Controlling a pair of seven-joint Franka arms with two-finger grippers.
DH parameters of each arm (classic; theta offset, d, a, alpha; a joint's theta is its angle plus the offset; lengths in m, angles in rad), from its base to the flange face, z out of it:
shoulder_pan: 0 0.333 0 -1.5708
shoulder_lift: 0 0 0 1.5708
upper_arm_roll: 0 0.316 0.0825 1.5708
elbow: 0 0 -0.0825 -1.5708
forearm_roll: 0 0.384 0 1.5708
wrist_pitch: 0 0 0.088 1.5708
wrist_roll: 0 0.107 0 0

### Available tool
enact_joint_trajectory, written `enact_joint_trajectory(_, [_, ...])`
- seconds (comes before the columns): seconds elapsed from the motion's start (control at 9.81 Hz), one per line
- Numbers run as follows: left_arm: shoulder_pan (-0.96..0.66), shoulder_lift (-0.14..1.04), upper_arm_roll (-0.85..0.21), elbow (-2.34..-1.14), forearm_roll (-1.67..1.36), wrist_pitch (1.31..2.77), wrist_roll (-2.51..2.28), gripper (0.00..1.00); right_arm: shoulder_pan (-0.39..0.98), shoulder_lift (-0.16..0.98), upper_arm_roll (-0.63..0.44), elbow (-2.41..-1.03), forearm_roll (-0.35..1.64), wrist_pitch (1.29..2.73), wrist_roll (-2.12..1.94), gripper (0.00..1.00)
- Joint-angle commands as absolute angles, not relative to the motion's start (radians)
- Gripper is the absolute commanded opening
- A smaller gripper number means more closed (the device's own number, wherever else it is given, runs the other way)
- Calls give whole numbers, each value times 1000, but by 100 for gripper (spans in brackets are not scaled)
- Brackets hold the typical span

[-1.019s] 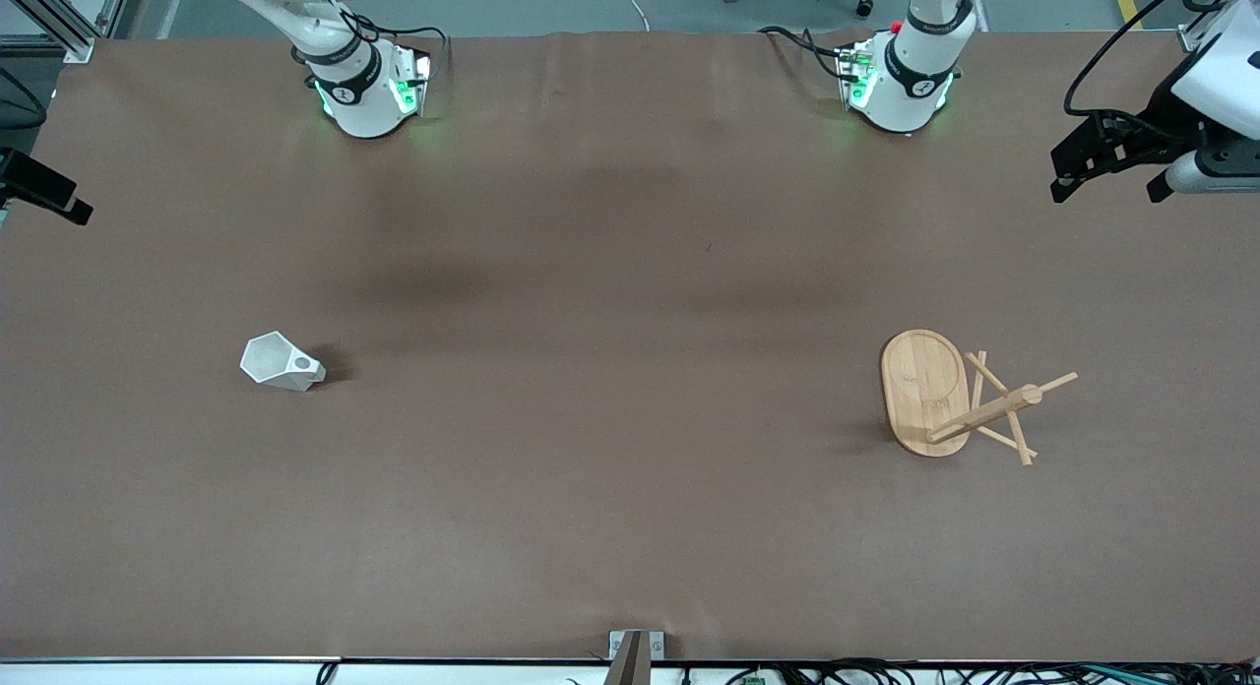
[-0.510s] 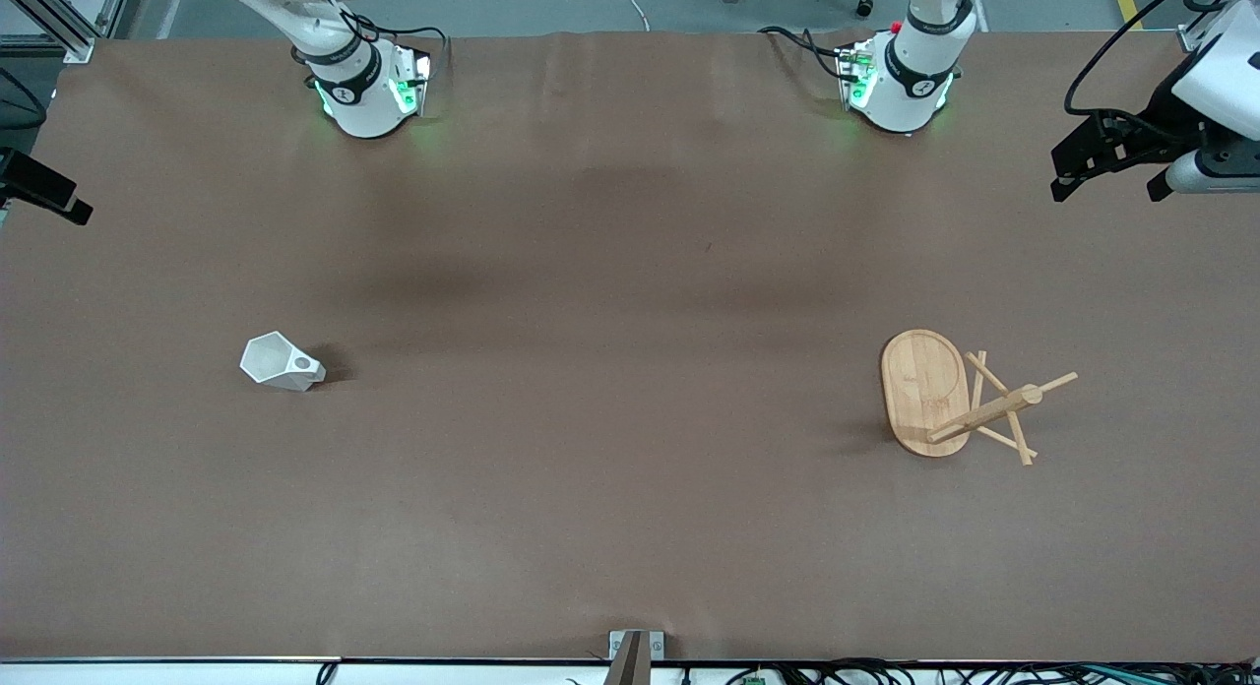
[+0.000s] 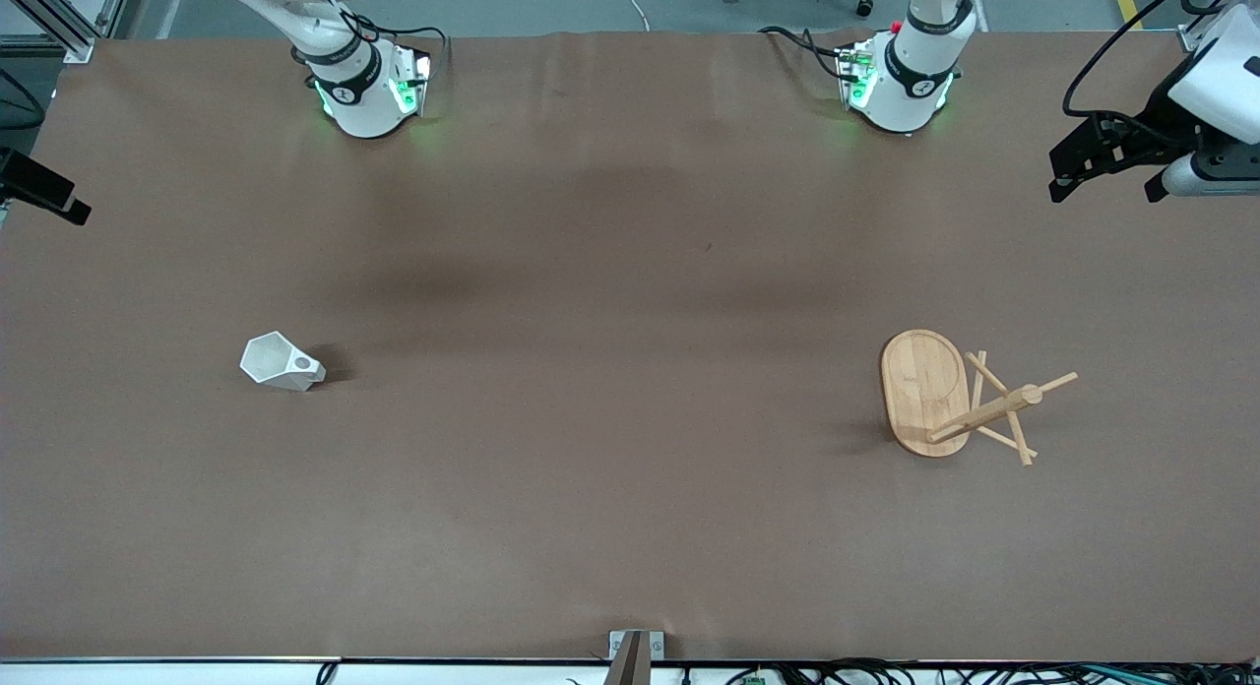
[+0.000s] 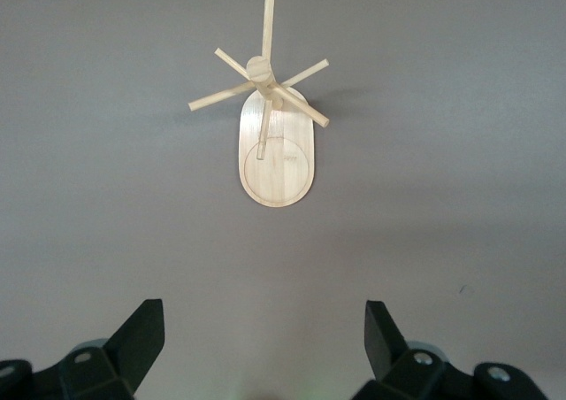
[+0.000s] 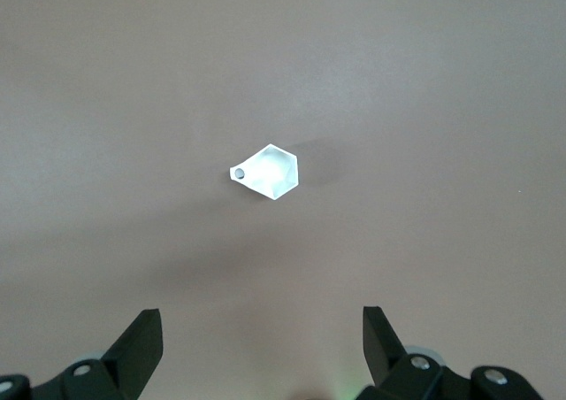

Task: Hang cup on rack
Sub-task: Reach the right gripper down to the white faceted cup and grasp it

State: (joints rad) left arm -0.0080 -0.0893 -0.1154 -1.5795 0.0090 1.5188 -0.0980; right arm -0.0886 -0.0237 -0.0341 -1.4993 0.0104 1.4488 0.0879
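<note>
A small white cup [image 3: 282, 362] is standing upright on the brown worktop [image 3: 610, 488] toward the right arm's end, its rim facing up and its holed handle pointing toward the middle, so the handle is running along the worktop's length. It is looking light, stiff, smooth and probably breakable; the blocky handle or the rim wall is offering the surest hold.

Well apart, toward the left arm's end, the bamboo rack [image 3: 960, 400] is standing, seemingly upright on its oval base, thin pegs crossing near the post's top. The left pincer [image 4: 263, 345] is hanging high over that end of the worktop, fingers spread and empty. The right pincer [image 5: 263, 345] is hovering over the cup's end, likewise spread, gripping nothing.
</note>
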Motion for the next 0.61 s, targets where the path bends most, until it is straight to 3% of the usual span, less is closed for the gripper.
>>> enact_joint_trajectory(0.0, [-2, -78, -118, -1606, -2, 1511, -81, 100, -106, -11, -31, -1599, 3, 1541, 78, 100])
enact_joint_trajectory(0.31, [-2, -78, -118, -1608, -2, 1511, -80, 100, -127, 18, -31, -1912, 2, 1902, 74, 100])
enact_joint_trajectory(0.51, [2, -78, -118, -1608, -2, 1499, -72, 100, -147, 105, -31, -1992, 2, 2049, -12, 100])
